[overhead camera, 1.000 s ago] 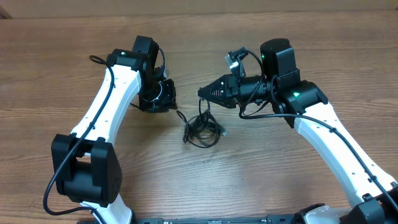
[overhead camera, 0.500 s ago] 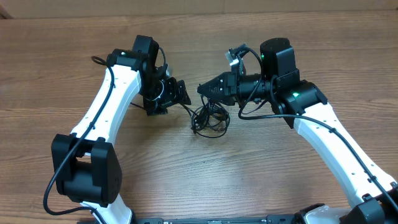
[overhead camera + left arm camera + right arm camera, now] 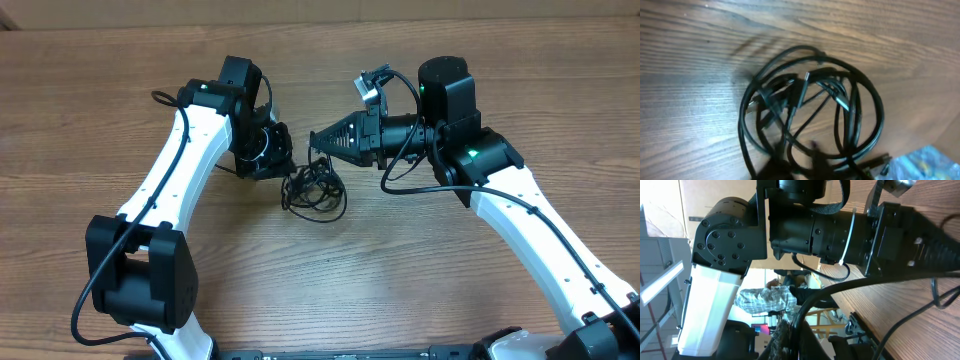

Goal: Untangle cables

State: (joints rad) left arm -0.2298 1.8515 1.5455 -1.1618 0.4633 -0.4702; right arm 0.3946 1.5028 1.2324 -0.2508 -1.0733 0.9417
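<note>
- The cables (image 3: 318,192) hang as one small knotted bundle above the table (image 3: 450,290), midway between the two arms and just below both sets of fingers
- In the left wrist view the cables (image 3: 810,115) show as several overlapping loops that cross in the middle, with a couple of plug ends poking through; none has been separated yet
- The right fingers (image 3: 325,140) point left over the top of the bundle and are pressed together; a strand rises from the bundle to their tip, so they are pinching it
- The left fingers (image 3: 280,165) sit at the bundle's left edge, touching or almost touching it; the pictures are blurred there, so I cannot tell whether they are apart, together or clamped on a loop
- Step in hand, as I judge it: getting a second hold on the bundle opposite the right one, early in the task
- The next move calls for a firm pinch on a single loop, not several, followed by a slow pull apart so the crossings slide rather than tighten
</note>
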